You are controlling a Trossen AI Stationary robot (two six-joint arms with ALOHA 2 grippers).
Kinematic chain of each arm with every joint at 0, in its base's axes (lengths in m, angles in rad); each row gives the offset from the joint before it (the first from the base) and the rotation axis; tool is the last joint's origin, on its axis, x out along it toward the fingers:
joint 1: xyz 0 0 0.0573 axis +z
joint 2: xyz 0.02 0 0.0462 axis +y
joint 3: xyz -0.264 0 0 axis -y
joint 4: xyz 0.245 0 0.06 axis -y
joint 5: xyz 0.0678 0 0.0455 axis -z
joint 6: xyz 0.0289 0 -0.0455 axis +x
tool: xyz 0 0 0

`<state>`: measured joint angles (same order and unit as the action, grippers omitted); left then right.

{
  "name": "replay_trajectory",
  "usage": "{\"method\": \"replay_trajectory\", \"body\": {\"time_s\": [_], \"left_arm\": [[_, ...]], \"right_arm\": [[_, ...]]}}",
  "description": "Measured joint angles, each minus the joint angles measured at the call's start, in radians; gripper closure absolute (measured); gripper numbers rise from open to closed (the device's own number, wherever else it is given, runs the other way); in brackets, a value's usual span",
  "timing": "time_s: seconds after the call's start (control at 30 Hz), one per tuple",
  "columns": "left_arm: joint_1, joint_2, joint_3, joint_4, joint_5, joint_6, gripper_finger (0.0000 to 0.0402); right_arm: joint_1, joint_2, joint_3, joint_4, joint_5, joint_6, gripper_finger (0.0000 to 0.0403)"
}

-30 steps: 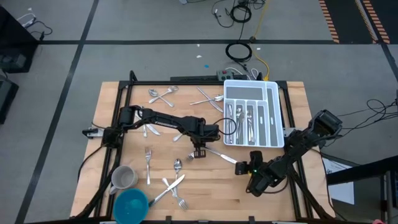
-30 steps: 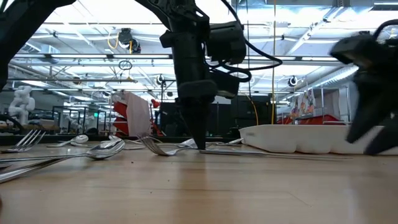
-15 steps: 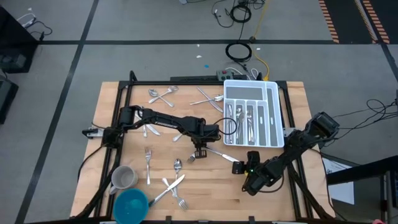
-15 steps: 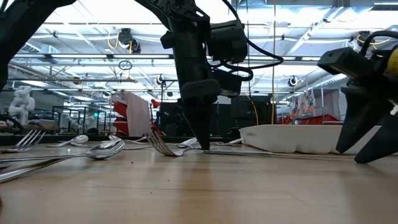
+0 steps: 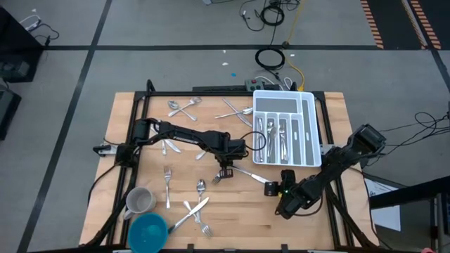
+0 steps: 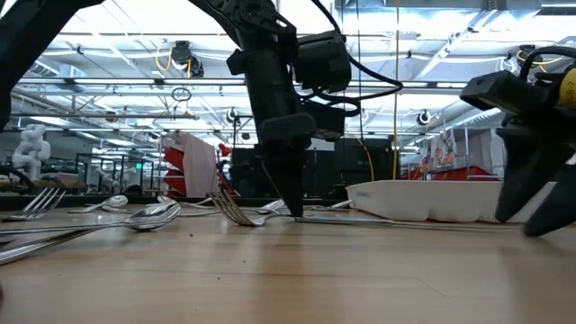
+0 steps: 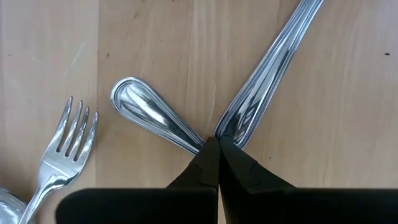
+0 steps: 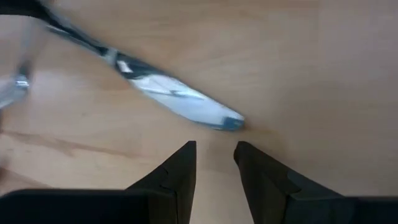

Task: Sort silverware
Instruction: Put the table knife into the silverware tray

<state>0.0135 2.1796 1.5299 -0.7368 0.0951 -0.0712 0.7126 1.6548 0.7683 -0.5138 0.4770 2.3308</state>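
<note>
Silverware: slim shiny metal forks, spoons and knives lie scattered over the wooden table (image 5: pixel 232 211); several already sit in the white compartmented organiser tray (image 5: pixel 307 133) at the table's far right.
Left gripper: the left gripper (image 5: pixel 225 171) stands tip-down at mid-table, fingers pressed fully together, their tips pinching the handle end of a shiny metal fork (image 6: pixel 236 211). The low view shows that fork tipped up, tines off the wood.
Crossing pieces: in the left wrist view a rounded silver handle (image 7: pixel 149 118) and a long shiny ribbed handle (image 7: pixel 267 68) meet in a V right at the closed tips; which of them is actually clamped I cannot tell.
Right gripper: the right gripper (image 8: pixel 214 163) hovers low over the near-right part of the table, fingers partly apart and holding nothing.
Key relation: a shiny table knife (image 8: pixel 168 93) lies just ahead of the right gripper's fingertips, blade tip towards them, its long axis slanting away across the gap. In the high view this knife (image 5: pixel 251 175) runs between the two grippers, so both arms are close to it.
Next move, as judged: the right arm would need to straddle the blade crosswise.
</note>
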Motion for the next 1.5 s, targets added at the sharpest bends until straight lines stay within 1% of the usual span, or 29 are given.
{"method": "replay_trajectory", "body": {"time_s": [0.13, 0.2, 0.27, 0.37, 0.57, 0.63, 0.77, 1.07, 1.3, 1.5], "left_arm": [[-0.001, 0.000, 0.000, 0.003, 0.003, -0.003, 0.0401], [-0.001, 0.000, 0.000, 0.003, 0.005, -0.009, 0.0401], [-0.001, 0.000, -0.001, 0.003, 0.006, -0.016, 0.0401], [-0.001, 0.000, 0.000, 0.003, 0.007, -0.019, 0.0401], [0.001, 0.000, 0.000, 0.003, 0.012, -0.001, 0.0401], [0.001, 0.000, -0.001, 0.003, 0.012, -0.001, 0.0401], [0.001, 0.000, -0.001, 0.004, 0.013, -0.001, 0.0401], [0.000, 0.000, -0.002, 0.014, 0.013, 0.000, 0.0401], [0.000, 0.000, -0.002, 0.018, 0.013, 0.006, 0.0401], [0.000, 0.000, -0.003, 0.029, 0.013, 0.005, 0.0401]], "right_arm": [[-0.006, -0.069, -0.005, -0.212, -0.093, 0.000, 0.0287], [-0.018, -0.113, -0.006, -0.257, -0.074, -0.004, 0.0287], [-0.037, -0.147, -0.003, -0.249, -0.026, -0.013, 0.0287], [-0.052, -0.157, -0.019, -0.225, -0.001, -0.024, 0.0285], [-0.050, -0.113, -0.056, -0.042, -0.020, -0.017, 0.0267], [-0.051, -0.101, -0.062, 0.018, -0.012, -0.018, 0.0261], [-0.052, -0.073, -0.066, 0.062, -0.004, -0.019, 0.0252], [-0.076, -0.059, -0.063, 0.077, 0.005, -0.023, 0.0250], [-0.116, -0.059, -0.062, 0.089, 0.004, -0.061, 0.0250], [-0.125, -0.058, -0.063, 0.094, 0.005, -0.072, 0.0250]]}}
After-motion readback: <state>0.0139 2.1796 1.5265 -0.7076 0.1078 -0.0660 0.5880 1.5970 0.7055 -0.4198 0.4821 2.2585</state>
